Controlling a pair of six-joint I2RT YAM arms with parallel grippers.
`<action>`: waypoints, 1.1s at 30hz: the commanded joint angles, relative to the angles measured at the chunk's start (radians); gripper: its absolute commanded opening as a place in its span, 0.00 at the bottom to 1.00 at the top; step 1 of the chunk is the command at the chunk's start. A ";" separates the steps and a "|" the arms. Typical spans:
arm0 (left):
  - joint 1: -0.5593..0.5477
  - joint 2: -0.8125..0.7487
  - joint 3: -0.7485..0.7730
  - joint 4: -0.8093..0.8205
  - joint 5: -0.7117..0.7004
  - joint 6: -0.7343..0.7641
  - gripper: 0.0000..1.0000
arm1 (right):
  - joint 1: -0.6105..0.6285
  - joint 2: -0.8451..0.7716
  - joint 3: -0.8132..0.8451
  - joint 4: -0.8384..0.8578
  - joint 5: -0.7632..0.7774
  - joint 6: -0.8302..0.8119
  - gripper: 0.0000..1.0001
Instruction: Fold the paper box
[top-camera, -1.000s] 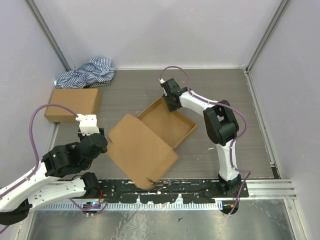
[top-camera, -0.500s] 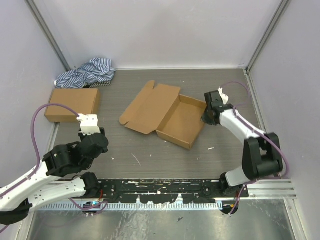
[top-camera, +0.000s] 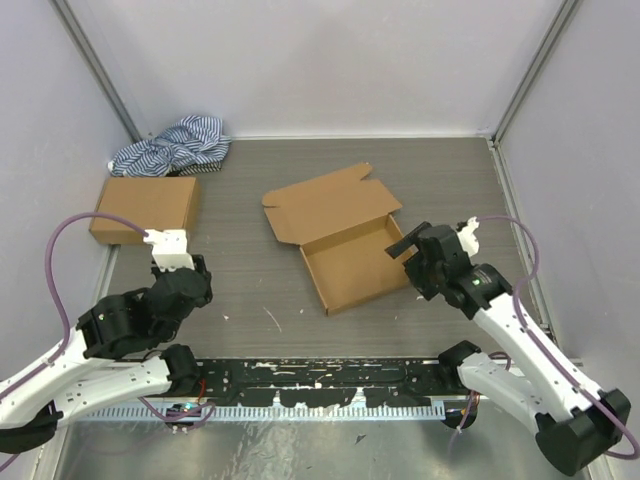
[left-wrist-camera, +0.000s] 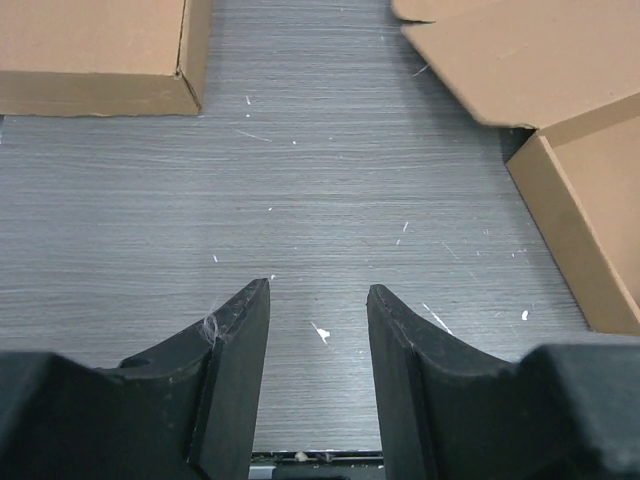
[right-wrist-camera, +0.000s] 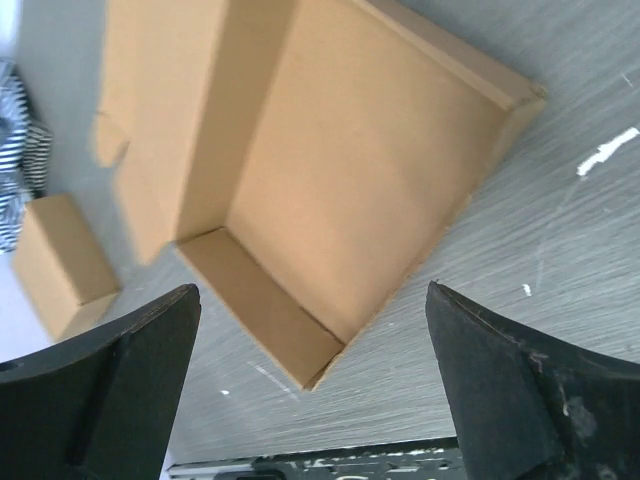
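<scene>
Fingers (left-wrist-camera: 238, 360) of the left gripper (left-wrist-camera: 318, 300) stand slightly apart with nothing between them, pointing over bare grey table (top-camera: 250, 290) on the near left. Fingers (right-wrist-camera: 140, 370) of the right gripper (right-wrist-camera: 310, 290) are spread wide and hold nothing. They hang just beside the right edge of the paper box (top-camera: 340, 262), looking down into it.

The paper box lies open near the middle of the table. Its shallow tray with raised walls is on the nearer side. Its lid panel lies flat beyond the tray, with small tabs along its far edge.

A closed brown carton (top-camera: 145, 208) sits at the left, well apart from the box. A blue-and-white striped cloth (top-camera: 175, 145) is bunched in the far left corner.
</scene>
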 joint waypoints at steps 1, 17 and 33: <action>0.005 0.016 -0.011 0.046 -0.026 0.021 0.51 | 0.010 -0.070 0.123 -0.052 0.049 -0.050 1.00; 0.004 0.059 -0.015 0.036 0.024 -0.005 0.51 | -0.100 0.527 0.471 0.046 0.065 -0.807 0.16; 0.419 0.563 0.162 0.486 0.712 0.105 0.60 | -0.159 0.780 0.434 0.191 -0.044 -0.954 0.58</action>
